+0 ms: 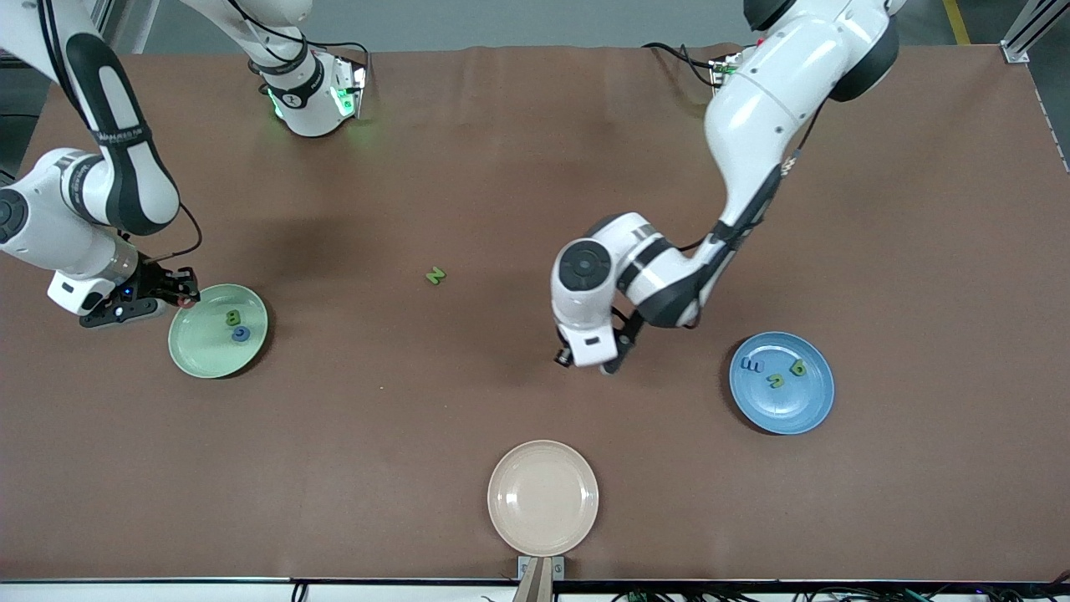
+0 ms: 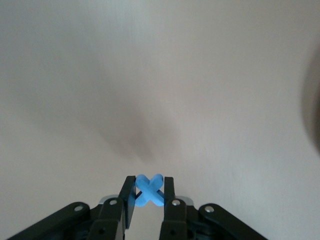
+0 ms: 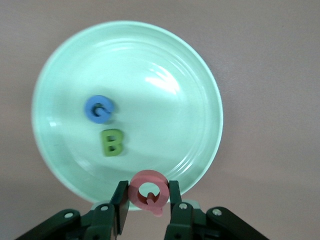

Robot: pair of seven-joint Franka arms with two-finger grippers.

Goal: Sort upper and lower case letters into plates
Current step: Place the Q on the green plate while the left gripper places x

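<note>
Nearest the camera: cream plate point(image 1: 543, 497), not a sort target by the look of it, so probably just left alone.

Next out: blue plate point(image 1: 804, 411) toward the left arm's end of the bench point(image 1: 919, 251). Holds three letters: one blue point(image 1: 752, 364), two green point(image 1: 776, 381) point(image 1: 798, 367). Look lower case, though too small to be sure. Probably the lower-case bin.

Left claw point(image 1: 585, 361) point(image 2: 149, 187) up over bare bench near the middle, well apart from the blue plate. Clenched on a blue X point(image 2: 149, 190), pinched across the crossing so both fingers bear on it evenly. Case of the X not readable from shape alone, so destination unclear.

Green plate point(image 1: 201, 355) point(image 3: 165, 60) toward the right arm's end. Holds green B point(image 1: 233, 317) point(image 3: 112, 142) and a blue C or G point(image 1: 241, 334) point(image 3: 99, 109), lying just beside each other. Capitals, so the upper-case bin.

Right claw point(image 1: 185, 294) point(image 3: 148, 192) over the green plate's rim, gripping a pink Q point(image 3: 148, 190) by its round sides, tail hanging free below the fingers. Capital, so the right plate for it. Likely wants to move further in over the dish before letting go; dropped at the rim, could tip out onto the bench.

Farthest: green N point(image 1: 435, 275) lying loose on the bench, between the two arms, not yet sorted.
</note>
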